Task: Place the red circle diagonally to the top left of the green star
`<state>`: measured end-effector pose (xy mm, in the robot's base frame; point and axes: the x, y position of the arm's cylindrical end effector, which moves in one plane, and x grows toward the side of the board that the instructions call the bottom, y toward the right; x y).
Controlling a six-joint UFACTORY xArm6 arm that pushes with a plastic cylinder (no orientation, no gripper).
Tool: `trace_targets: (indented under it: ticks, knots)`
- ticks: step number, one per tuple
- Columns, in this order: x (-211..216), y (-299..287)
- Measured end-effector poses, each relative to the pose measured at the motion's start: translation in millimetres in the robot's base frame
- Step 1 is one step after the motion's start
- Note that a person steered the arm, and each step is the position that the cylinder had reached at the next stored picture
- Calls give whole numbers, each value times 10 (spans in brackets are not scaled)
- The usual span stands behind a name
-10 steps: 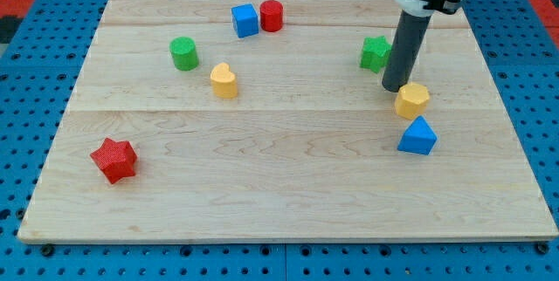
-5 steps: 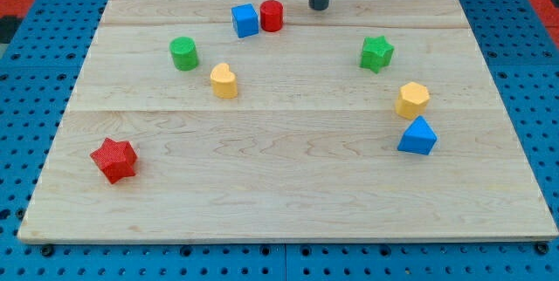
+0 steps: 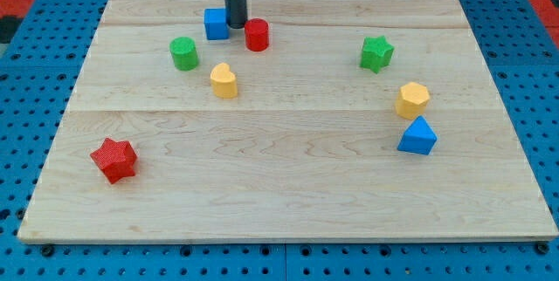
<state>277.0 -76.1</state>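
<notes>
My tip (image 3: 236, 25) sits seemingly touching the red circle block's (image 3: 256, 34) left side, far left of the green star block (image 3: 376, 53); no pincer shows.

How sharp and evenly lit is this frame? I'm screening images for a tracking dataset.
Camera view: even, soft light, with only faint shadows under the blocks; no glare on the wooden board; red circle and green star crisp; my tip sharp, showing no motion blur.

Pale, matt wooden board (image 3: 288, 176); ridged plastic-looking red star (image 3: 113, 159).
</notes>
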Motion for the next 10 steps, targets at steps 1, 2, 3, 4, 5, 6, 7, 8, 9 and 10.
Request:
trace_targets:
  ticks: [1, 2, 3, 4, 5, 6, 7, 8, 9, 10]
  knots:
    - [248, 148]
    - [295, 431]
    - [346, 539]
    - [437, 893]
    - [282, 941]
    - [388, 1070]
    - [1000, 1434]
    - [1425, 1728]
    - [1694, 1831]
    - [2009, 2013]
